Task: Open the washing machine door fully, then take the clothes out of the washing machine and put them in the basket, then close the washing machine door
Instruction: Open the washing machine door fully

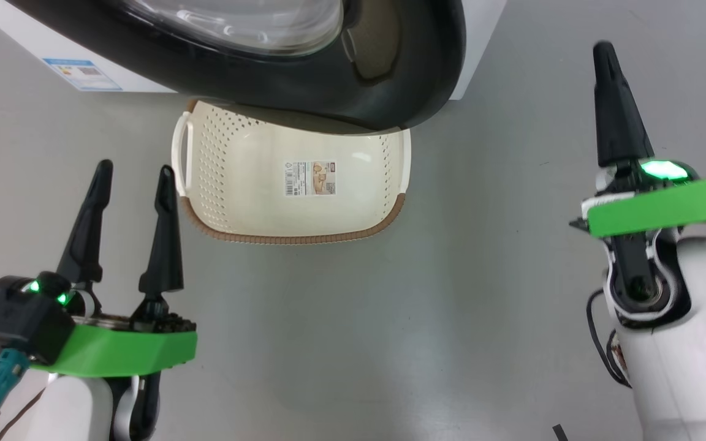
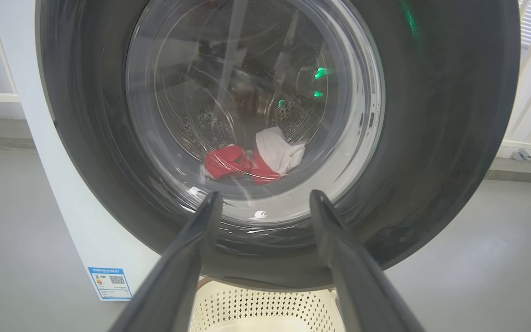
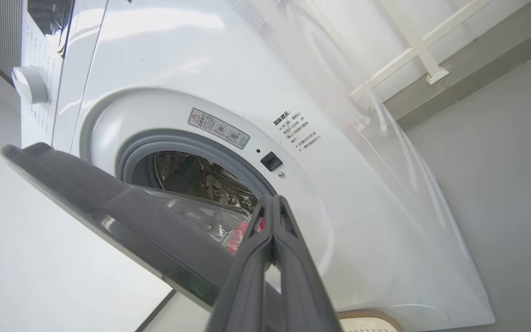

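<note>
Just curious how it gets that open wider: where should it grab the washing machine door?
Probably the black rim's free edge on the washing machine door, approached from the robot's right. It stands ajar, leaving a gap behind that edge for the jaws to hook into.

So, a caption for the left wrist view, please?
Open left hand before the washing machine door; clothes inside, basket below.

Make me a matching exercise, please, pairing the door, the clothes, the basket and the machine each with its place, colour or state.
Things:
1 door
2 clothes
3 basket
4 machine

Place, colour or state:
a in the drum
b white
c empty, on the floor
d partly open

Pairs: 1-d, 2-a, 3-c, 4-b
</note>
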